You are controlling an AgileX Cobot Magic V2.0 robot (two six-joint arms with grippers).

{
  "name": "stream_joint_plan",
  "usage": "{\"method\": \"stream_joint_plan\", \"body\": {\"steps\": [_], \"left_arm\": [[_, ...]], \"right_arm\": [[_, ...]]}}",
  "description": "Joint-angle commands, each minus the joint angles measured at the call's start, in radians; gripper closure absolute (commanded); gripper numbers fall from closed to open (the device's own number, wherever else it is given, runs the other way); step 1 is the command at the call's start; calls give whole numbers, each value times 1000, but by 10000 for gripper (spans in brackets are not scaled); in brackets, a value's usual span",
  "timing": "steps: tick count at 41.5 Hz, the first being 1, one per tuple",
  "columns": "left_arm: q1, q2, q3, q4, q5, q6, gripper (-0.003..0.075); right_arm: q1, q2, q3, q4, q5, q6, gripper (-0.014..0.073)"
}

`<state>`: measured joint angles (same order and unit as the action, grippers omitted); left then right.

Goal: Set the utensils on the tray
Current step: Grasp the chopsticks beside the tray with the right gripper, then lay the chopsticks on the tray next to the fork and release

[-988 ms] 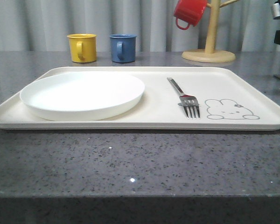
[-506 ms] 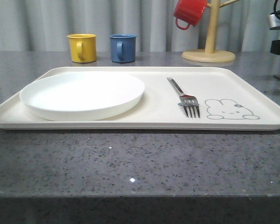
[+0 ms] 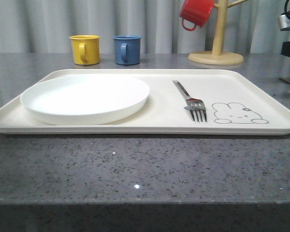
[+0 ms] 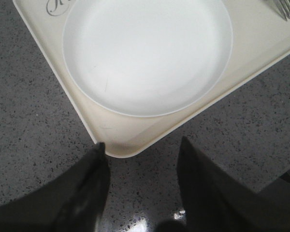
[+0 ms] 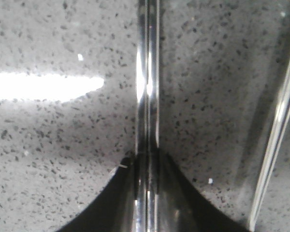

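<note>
The right wrist view shows the right end effector [image 5: 146, 181] clamped on the paired chopsticks [image 5: 147, 87] above the speckled surface [image 5: 53, 145], another slim utensil [image 5: 275, 130] alongside. The left end effector [image 4: 142, 157] hangs partly open beside the tray [image 4: 135, 135] corner. In front, the fork [image 3: 191, 101] lies on the tray between the plate [image 3: 85, 98] and the rabbit drawing [image 3: 239, 113]. Script on the tray is cropped, unreadable.

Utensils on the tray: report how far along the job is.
Done: the fork lies on the tray, right of the white plate. In hand: the right end effector is shut on the chopsticks over the countertop. Left: another slim metal utensil lies beside them, off the tray. The left end effector is open and empty.
</note>
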<state>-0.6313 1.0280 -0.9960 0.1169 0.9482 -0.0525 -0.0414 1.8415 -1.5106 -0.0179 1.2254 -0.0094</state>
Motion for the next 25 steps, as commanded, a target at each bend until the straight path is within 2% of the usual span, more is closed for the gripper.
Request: {"method": "stream_joint_plan", "body": {"steps": [1,8,16,25], "left_arm": [[-10,-16,-25,6,-51,-11,406],[-10,-16,-25,6,-51,-11,406],[-10,-16,-25,6,-51,-11,406],[-10,-16,-25,6,-51,-11,406]], "right_arm": [[-3,-52,-27,6,110,-8,578],[29,-110,-35,91,110,-9,578],[153,-163,-39,234,110,3,578],[274,-140,-39,284,54,176,578]]}}
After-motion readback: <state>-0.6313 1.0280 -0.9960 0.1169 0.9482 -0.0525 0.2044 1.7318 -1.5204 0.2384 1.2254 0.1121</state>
